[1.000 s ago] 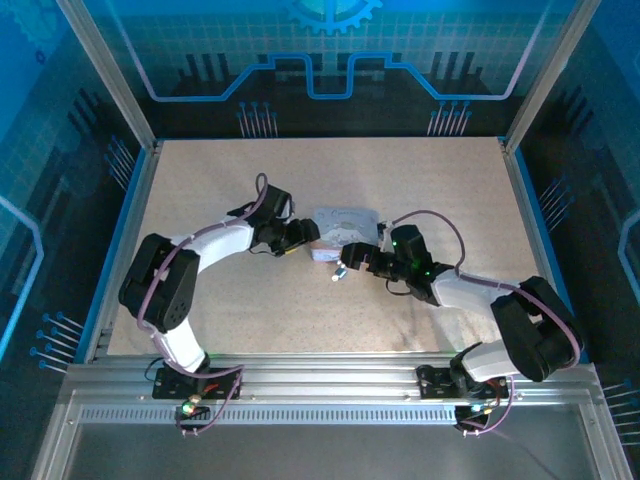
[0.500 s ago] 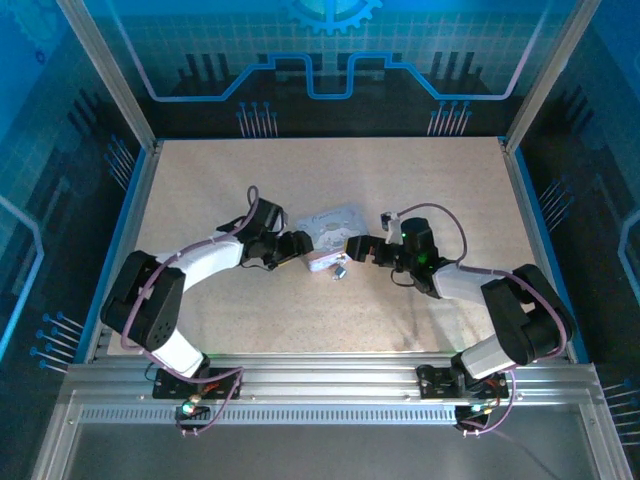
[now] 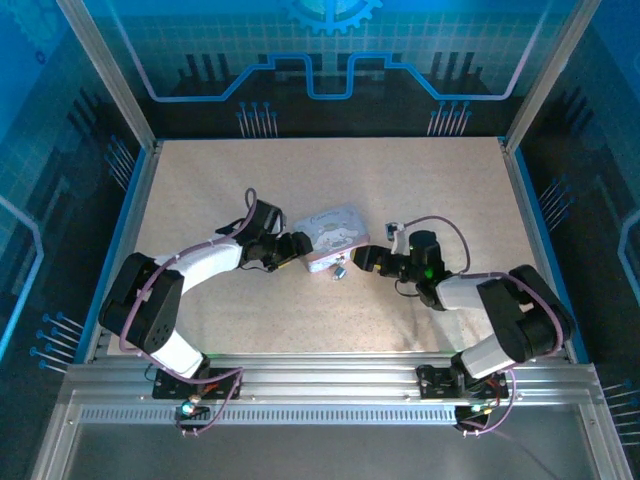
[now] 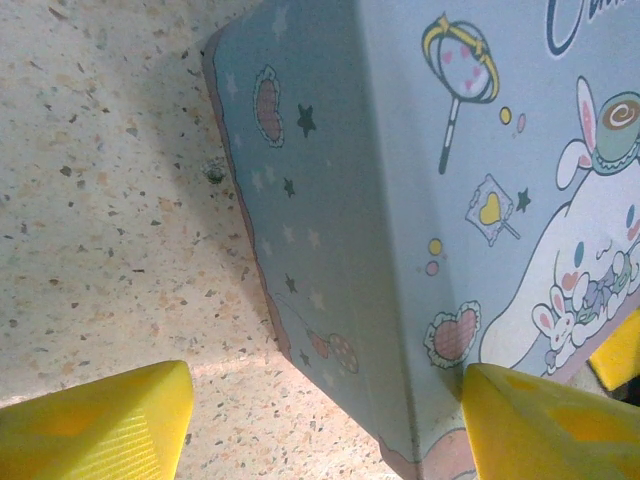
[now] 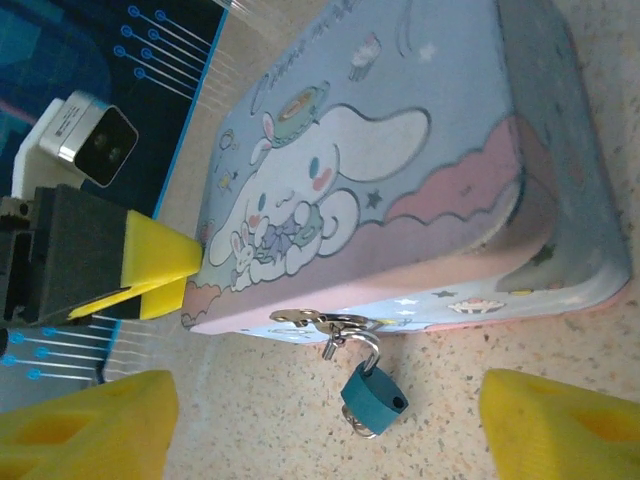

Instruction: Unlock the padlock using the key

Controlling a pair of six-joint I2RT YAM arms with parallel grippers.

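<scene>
Since a second ago both my arms have shifted a little at the same height beside the silver-grey rectangular tin with the cartoon rabbit print [image 5: 400, 170], which has itself swung a little on the speckled beige table [image 3: 430, 190]. My left gripper [image 3: 294, 247] stands spread astride the tin's left-end corner, with one yellow pad [image 4: 545, 425] against the tin's wall and the other clear of it. I judge this a brace rather than a pinch, so the tin won't slide when the lock is worked. My right gripper [image 3: 360, 258] is also spread and holds nothing. Its two yellow fingertips [image 5: 560, 420] sit wide to either side of the small teal padlock [image 5: 372, 395], which hangs by its shackle from the metal hasp [image 5: 315, 321] on the tin's long front side and lies on the table just ahead. That low, level approach puts the lock squarely between my fingers. The thin dark key I cannot pick out (a small metal ring [image 5: 360, 430] under the padlock may belong to it, too small to tell), so finding it comes before any turning.
</scene>
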